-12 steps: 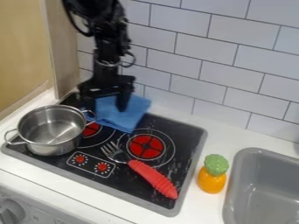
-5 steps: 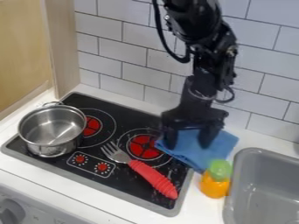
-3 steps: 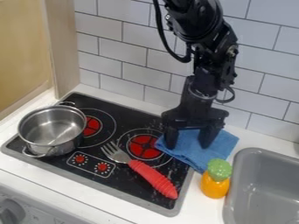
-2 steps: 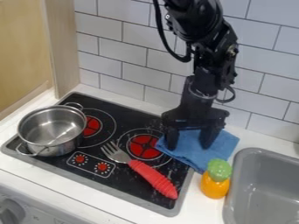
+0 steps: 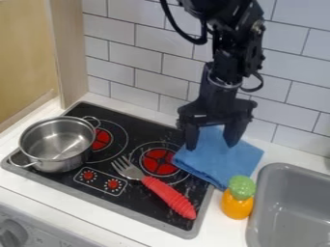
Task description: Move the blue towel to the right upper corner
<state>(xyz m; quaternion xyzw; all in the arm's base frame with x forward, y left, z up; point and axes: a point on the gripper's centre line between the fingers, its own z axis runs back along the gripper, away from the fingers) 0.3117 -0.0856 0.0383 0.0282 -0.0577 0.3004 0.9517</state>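
At lower centre the red-handled fork (image 5: 169, 197) lies on the stove (image 5: 97, 112), and the pineapple toy (image 5: 237, 205) stands at the towel's near corner, probably hemming it in on that side. Beyond, right of centre, the blue towel (image 5: 220, 157) spans stove edge and counter (image 5: 213, 226) – likely meant as the stove's right upper corner – with the claw (image 5: 211, 144) over it, spread wide and released, presumably to leave it there.

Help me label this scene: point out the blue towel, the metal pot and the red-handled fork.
Blue towel (image 5: 222, 157): camera view, middle of the cloth.
Metal pot (image 5: 58, 142): camera view, inside bottom.
Red-handled fork (image 5: 158, 188): camera view, handle.
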